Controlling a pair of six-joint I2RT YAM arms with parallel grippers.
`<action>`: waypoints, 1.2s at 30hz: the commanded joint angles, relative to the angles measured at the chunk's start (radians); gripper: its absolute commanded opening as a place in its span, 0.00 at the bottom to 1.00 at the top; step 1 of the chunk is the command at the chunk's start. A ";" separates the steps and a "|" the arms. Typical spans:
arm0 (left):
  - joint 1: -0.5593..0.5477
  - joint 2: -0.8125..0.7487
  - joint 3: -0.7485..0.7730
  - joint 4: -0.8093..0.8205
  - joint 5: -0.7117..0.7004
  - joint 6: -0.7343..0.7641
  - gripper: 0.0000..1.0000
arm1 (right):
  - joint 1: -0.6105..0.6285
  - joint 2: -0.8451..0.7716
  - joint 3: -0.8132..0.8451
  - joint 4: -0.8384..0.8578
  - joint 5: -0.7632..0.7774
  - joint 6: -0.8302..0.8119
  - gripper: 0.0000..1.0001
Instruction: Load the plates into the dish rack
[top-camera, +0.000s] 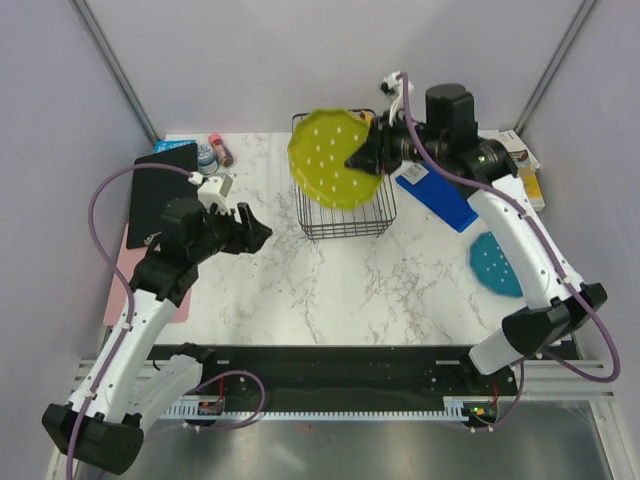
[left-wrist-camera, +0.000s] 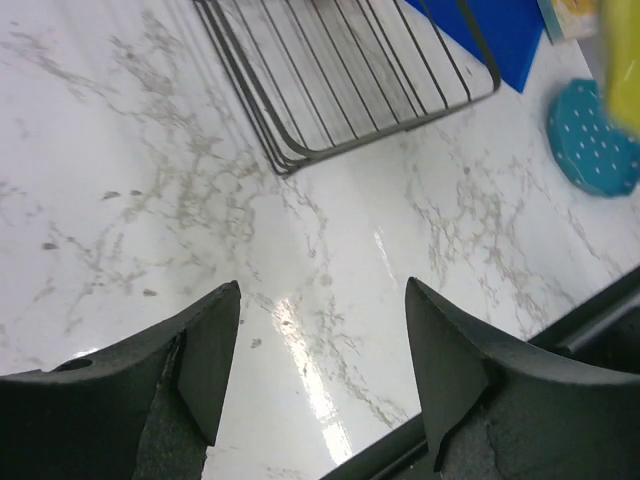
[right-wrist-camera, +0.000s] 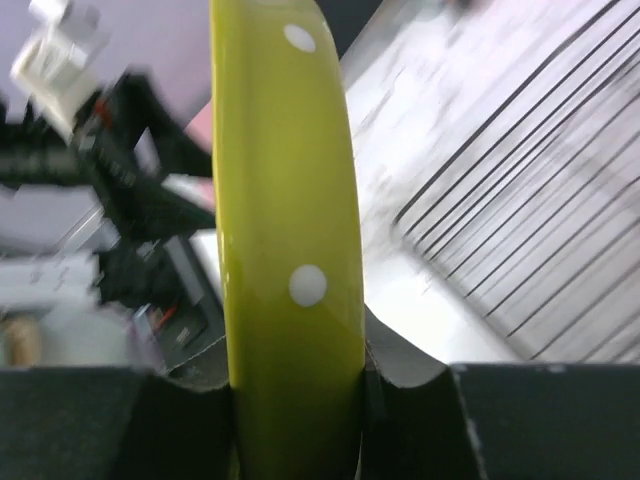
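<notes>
My right gripper is shut on the rim of the lime green plate and holds it nearly flat, above the back left part of the black wire dish rack. In the right wrist view the plate's rim shows between the shut fingers, with rack wires behind. The teal blue plate lies flat on the table at the right and also shows in the left wrist view. My left gripper is open and empty, left of the rack. The orange-yellow plate is not clearly in view.
A blue folder lies right of the rack. A black tablet lies at the left. A pink flat shape lies partly under the left arm. Small bottles stand at the back left, and books at the back right.
</notes>
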 joint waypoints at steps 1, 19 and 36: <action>0.070 0.035 0.035 -0.030 -0.064 0.038 0.73 | 0.005 0.221 0.339 0.066 0.348 -0.027 0.00; 0.226 -0.065 -0.056 -0.020 0.085 -0.094 0.69 | 0.320 0.667 0.628 0.707 1.661 -0.364 0.00; 0.231 -0.073 -0.074 -0.020 0.114 -0.134 0.68 | 0.260 0.762 0.624 0.588 1.619 -0.344 0.00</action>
